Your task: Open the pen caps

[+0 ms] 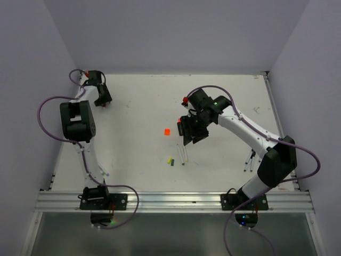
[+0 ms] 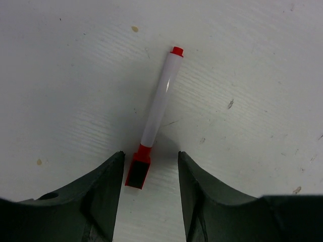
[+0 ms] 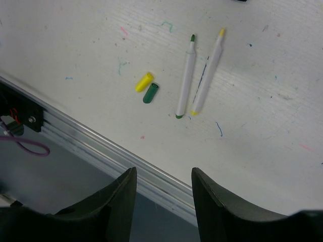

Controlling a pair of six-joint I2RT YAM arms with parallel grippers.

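Observation:
A white-barrelled pen (image 2: pixel 159 101) lies on the table with its red cap (image 2: pixel 138 170) still on. The cap lies between the open fingers of my left gripper (image 2: pixel 150 155), nearer the left finger, and I cannot tell whether it touches. That gripper (image 1: pixel 104 100) is at the far left back. My right gripper (image 3: pixel 162 174) is open and empty, held above the table near its middle. Ahead of it lie a loose yellow cap (image 3: pixel 144 81), a green cap (image 3: pixel 150 93), an uncapped green pen (image 3: pixel 185 75) and a yellow pen (image 3: pixel 207 70). An orange cap (image 1: pixel 166 131) lies mid-table.
Two more pens (image 1: pixel 248 160) lie by the right arm's base. A small red object (image 1: pixel 185 100) sits behind the right wrist. The metal front rail (image 3: pixel 91 138) runs along the table's near edge. White walls enclose the table on three sides.

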